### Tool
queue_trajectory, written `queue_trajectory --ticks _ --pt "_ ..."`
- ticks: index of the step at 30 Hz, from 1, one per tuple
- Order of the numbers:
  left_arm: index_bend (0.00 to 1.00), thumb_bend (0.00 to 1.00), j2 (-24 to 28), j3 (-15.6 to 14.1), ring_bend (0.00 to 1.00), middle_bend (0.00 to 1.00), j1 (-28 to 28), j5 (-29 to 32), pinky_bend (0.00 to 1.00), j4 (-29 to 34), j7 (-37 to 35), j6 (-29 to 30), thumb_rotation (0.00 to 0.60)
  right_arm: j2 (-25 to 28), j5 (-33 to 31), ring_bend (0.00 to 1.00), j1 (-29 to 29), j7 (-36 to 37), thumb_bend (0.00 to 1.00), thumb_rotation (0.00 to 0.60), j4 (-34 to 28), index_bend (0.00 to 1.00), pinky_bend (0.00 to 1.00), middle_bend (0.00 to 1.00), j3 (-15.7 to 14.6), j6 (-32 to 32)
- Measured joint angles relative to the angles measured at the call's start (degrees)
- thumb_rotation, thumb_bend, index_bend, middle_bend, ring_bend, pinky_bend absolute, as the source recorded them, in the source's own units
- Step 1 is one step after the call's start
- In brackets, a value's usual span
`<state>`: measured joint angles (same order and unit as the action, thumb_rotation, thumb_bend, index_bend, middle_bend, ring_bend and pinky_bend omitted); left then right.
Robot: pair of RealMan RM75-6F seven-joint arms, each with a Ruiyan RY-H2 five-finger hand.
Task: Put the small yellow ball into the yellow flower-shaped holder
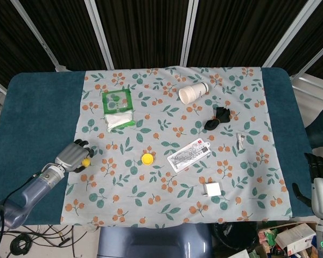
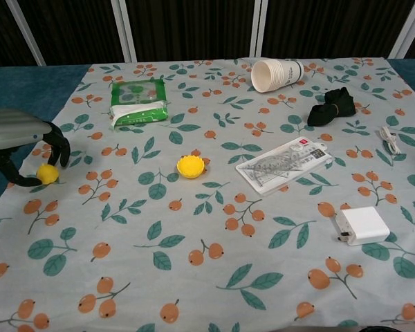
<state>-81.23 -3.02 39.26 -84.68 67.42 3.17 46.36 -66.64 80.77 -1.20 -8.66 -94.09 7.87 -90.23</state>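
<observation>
The small yellow ball (image 1: 86, 160) (image 2: 48, 173) lies at the cloth's left edge, low on the table. My left hand (image 1: 71, 156) (image 2: 19, 138) is curled over it, with the thumb under one side and the fingers (image 2: 61, 151) just short of the other, not yet pinching it. The yellow flower-shaped holder (image 1: 147, 158) (image 2: 190, 166) stands upright near the middle of the cloth, well to the right of the ball, with nothing in it. My right hand (image 1: 317, 171) hangs off the table's right edge with its fingers apart and nothing in them; only the head view shows it.
A green tissue pack (image 2: 138, 102) lies behind the ball. A tipped paper cup (image 2: 277, 74), a black cloth (image 2: 330, 106), a ruler in its sleeve (image 2: 285, 163), a white charger (image 2: 362, 225) and a small cable (image 2: 389, 138) lie to the right of the holder.
</observation>
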Motion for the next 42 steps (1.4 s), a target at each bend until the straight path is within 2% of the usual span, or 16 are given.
queue_trajectory --ticks 4,13,23,32,42 --pt "0.43 0.28 -0.4 -0.1 0.17 0.47 0.1 -0.5 0.2 -0.7 -0.3 0.1 0.6 0.0 -0.2 0.1 0.0 0.0 0.23 0.6 0.0 0.11 0.19 0.11 0.0 0.1" --pt "0.45 0.35 -0.7 0.0 0.18 0.48 0.2 -0.8 0.21 -0.9 -0.3 0.6 0.6 0.0 -0.2 0.1 0.0 0.2 0.23 0.6 0.0 0.11 0.19 0.11 0.1 0.1" --pt "0.45 0.35 0.4 1.2 0.18 0.48 0.2 -0.7 0.21 1.1 -0.3 2.6 0.6 0.1 -0.1 0.1 0.0 0.4 0.23 0.6 -0.1 0.11 0.19 0.11 0.1 0.0" --pt "0.45 0.35 2.0 5.6 0.18 0.48 3.7 0.3 0.21 5.9 -0.6 2.3 0.6 0.0 0.0 0.1 0.1 0.2 0.23 0.6 -0.2 0.11 0.19 0.11 0.1 -0.2" --pt "0.45 0.35 -0.3 11.2 0.18 0.48 10.4 7.3 0.21 8.3 -2.8 -6.8 0.6 0.2 -0.7 0.1 0.3 0.5 0.23 0.6 -0.3 0.11 0.19 0.11 0.3 -0.2"
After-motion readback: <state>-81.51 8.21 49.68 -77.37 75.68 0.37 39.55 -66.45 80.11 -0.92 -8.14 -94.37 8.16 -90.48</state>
